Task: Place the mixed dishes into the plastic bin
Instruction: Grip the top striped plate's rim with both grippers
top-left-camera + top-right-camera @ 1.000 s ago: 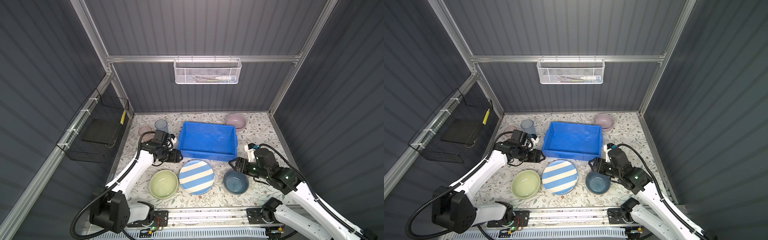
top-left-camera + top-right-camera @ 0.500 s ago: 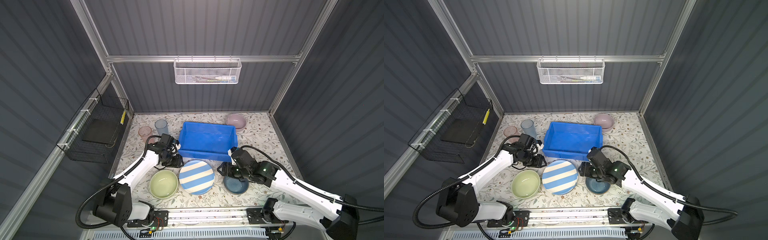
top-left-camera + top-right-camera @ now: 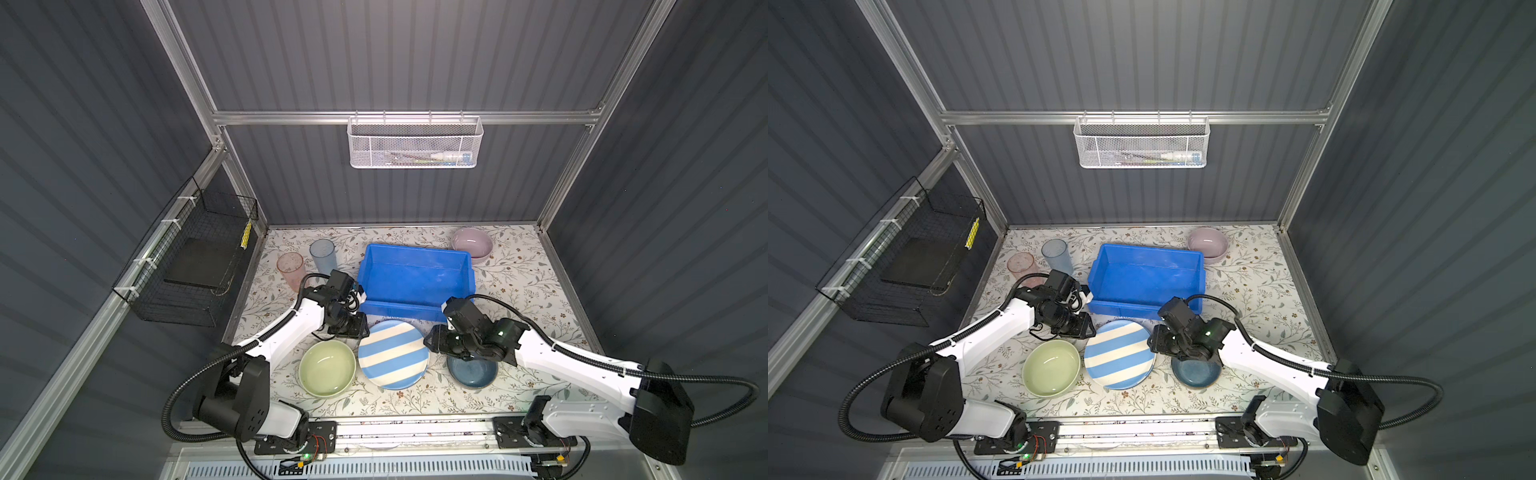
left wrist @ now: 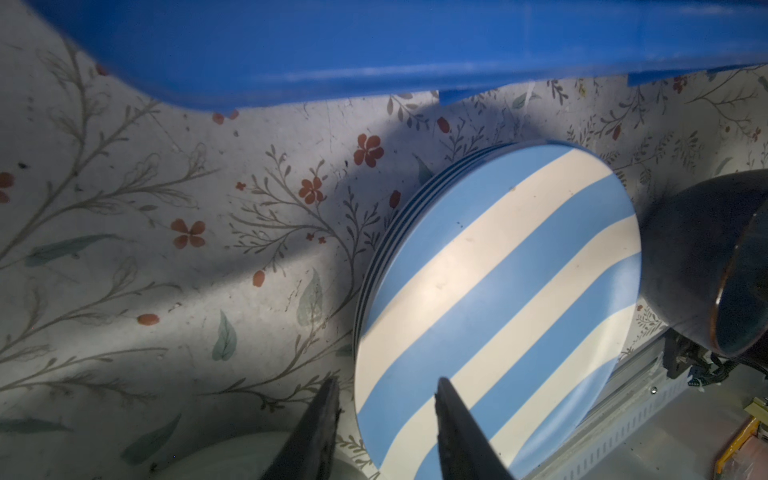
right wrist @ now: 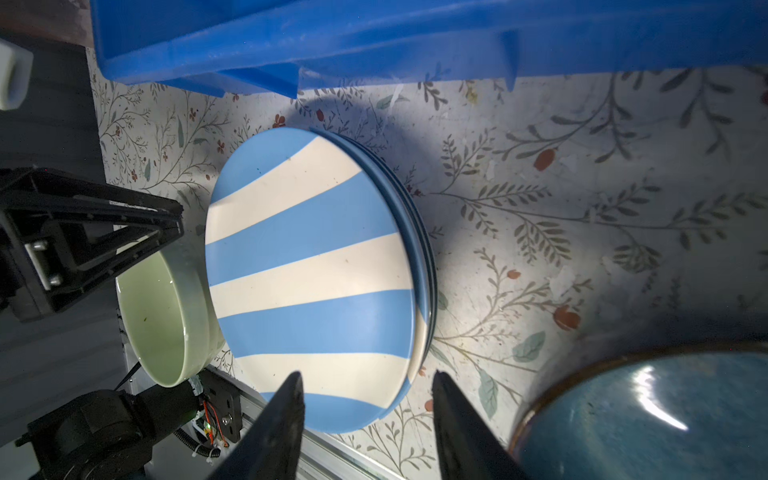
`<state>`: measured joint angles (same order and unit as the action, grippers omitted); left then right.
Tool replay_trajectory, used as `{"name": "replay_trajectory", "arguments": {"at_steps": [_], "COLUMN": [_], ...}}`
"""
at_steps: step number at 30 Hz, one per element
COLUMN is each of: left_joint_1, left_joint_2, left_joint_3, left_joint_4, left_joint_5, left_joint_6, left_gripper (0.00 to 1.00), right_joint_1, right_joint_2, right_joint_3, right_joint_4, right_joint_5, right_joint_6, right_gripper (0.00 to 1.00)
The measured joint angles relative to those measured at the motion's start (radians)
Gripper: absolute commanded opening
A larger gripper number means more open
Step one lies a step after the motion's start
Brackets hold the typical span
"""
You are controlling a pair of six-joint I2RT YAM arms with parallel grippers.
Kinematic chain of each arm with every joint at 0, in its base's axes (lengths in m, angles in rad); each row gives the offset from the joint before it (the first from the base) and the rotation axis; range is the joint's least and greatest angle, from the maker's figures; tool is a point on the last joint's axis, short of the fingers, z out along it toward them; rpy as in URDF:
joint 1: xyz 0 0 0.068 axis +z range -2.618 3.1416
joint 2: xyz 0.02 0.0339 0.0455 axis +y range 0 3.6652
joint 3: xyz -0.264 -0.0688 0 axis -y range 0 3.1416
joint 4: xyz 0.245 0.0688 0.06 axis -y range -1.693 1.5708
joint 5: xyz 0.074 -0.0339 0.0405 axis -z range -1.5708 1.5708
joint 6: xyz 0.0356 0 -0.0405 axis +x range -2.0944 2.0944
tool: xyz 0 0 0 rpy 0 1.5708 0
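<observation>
A blue-white striped plate (image 3: pixel 393 354) tops a small stack of plates just in front of the blue plastic bin (image 3: pixel 399 308). My left gripper (image 3: pixel 358 330) is at the plate's left rim. In the left wrist view the left gripper (image 4: pixel 386 388) stands open, one finger over the plate (image 4: pixel 498 307) and one over the table. My right gripper (image 3: pixel 430 341) is at the right rim; in the right wrist view the right gripper (image 5: pixel 368 384) is open astride the plate's edge (image 5: pixel 311 266). A green bowl (image 3: pixel 327 368) and a blue bowl (image 3: pixel 473 371) flank the plate.
A pink bowl (image 3: pixel 472 244) sits behind the bin's right corner. A blue tumbler (image 3: pixel 323 254) and a pink tumbler (image 3: pixel 291 268) stand at the back left. A black wire basket (image 3: pixel 195 266) hangs on the left wall, a white mesh basket (image 3: pixel 415 143) on the back wall.
Both arms have come in from the sides to the striped plate's rim. Both pairs of jaws have narrowed. The dishes have not moved.
</observation>
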<state>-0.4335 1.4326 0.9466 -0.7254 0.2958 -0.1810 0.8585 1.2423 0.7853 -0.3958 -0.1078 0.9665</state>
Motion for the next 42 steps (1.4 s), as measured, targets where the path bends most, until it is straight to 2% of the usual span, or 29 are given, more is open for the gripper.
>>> {"name": "replay_trajectory", "arguments": {"at_steps": [19,42], "left_joint_1": [-0.016,-0.030], "left_joint_2": [0.063,0.091], "left_joint_3": [-0.011,-0.010], "left_joint_4": [0.014,0.045], "left_joint_5": [-0.035,-0.044], "left_joint_6": [0.000,0.001], "left_gripper": [0.23,0.10], "right_joint_1": [0.003,-0.002], "right_joint_2": [0.127,0.131], "right_joint_3": [-0.028,-0.093], "right_joint_4": [0.088,0.204], "right_joint_5": [-0.069,-0.103], "right_joint_6": [0.021,0.049], "right_gripper": [0.45,0.39]}}
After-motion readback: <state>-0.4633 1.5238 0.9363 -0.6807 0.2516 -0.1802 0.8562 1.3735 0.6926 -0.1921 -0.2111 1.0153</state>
